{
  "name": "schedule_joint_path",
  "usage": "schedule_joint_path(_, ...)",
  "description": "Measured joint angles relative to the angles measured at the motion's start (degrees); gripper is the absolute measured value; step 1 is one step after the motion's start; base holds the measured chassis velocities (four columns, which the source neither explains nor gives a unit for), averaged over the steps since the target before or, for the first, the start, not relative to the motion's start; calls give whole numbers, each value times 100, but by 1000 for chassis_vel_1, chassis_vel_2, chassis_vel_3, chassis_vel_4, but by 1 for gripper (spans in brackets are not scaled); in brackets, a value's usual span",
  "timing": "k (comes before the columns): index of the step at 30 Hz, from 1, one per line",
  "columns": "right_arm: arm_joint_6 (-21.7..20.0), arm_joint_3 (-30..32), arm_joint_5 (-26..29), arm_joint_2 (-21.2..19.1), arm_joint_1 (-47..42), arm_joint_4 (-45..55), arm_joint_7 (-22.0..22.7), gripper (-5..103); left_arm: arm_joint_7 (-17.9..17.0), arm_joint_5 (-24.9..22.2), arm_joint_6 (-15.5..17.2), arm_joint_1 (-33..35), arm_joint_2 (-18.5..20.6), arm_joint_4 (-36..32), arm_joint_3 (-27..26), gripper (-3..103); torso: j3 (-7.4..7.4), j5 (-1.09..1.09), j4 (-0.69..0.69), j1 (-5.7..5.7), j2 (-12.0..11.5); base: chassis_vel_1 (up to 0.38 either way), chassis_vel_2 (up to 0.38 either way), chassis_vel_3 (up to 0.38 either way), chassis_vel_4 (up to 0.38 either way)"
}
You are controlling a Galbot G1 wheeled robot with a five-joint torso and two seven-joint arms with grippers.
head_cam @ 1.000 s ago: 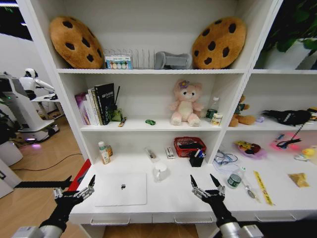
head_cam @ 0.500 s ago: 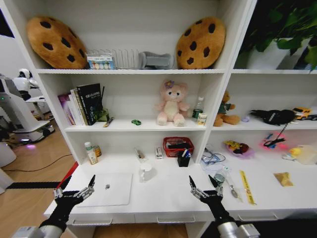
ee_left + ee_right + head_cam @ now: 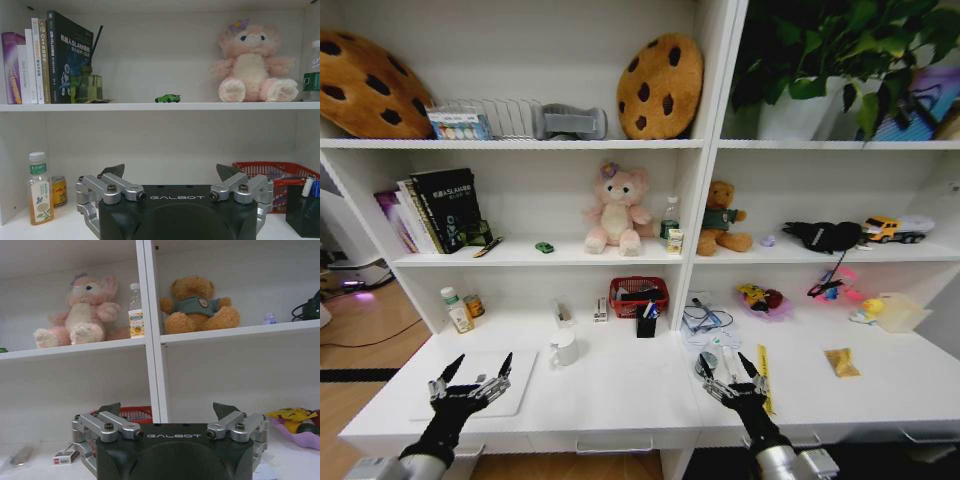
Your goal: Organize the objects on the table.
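We see a red basket (image 3: 638,296) at the back of the table (image 3: 610,395) holding dark items we cannot identify; just beside it a black pen cup (image 3: 646,322) holds pens. The silver laptop (image 3: 472,385) lies closed at the table's left end, under our left gripper (image 3: 472,368), whose fingers are spread and empty. Our right gripper (image 3: 728,371), fingers also spread, hovers just before the small green-capped jar (image 3: 706,363). The tiny green toy car (image 3: 167,98) sits on the shelf above
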Motion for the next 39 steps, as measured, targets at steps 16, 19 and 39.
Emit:
schedule_joint_path(16,-1548,21,1003,-1127,1406,-564,468,100,-2,0,1,0,1,0,-1,100,0,-1,1,1,0,13,13,-9,-14)
schedule_joint_path(19,-1666,-59,1133,-1212,1622,-674,527,100,-2,0,1,0,1,0,0,100,1,-1,2,1,0,0,0,0,0)
schedule_joint_path(39,-1820,-345,1153,-1286,2073,-1370,270,82,-1,0,1,0,1,0,-1,100,0,-3,-1,1,0,0,0,0,0)
